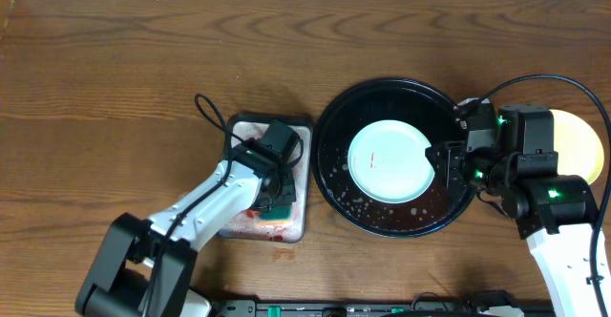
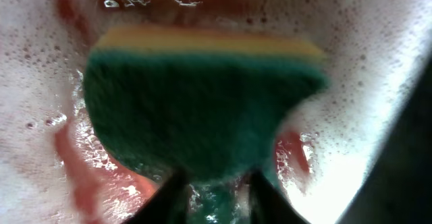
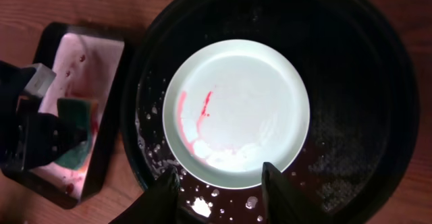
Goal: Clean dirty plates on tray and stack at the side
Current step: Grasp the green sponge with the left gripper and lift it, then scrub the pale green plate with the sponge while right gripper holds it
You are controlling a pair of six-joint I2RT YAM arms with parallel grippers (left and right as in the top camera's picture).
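Left fingers [image 2: 172, 196] clamp the teal-and-yellow sponge [image 2: 202, 109] in the foamy rectangular metal pan [image 1: 250, 126], left of centre. Right fingers [image 3: 158, 197] hang spread apart above the round mint plate [image 3: 236, 109], smeared red, lying in the glossy black tray [image 3: 364, 116] right of centre. A yellow plate [image 1: 584, 140] sits on the wood-grain table [image 1: 115, 69] at far right.

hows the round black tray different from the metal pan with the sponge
The large round glossy black tray is wider than the rectangular silver metal pan. The tray holds a pale mint plate smeared red; the pan holds a teal sponge in pink foam. Both are wet and sudsy.
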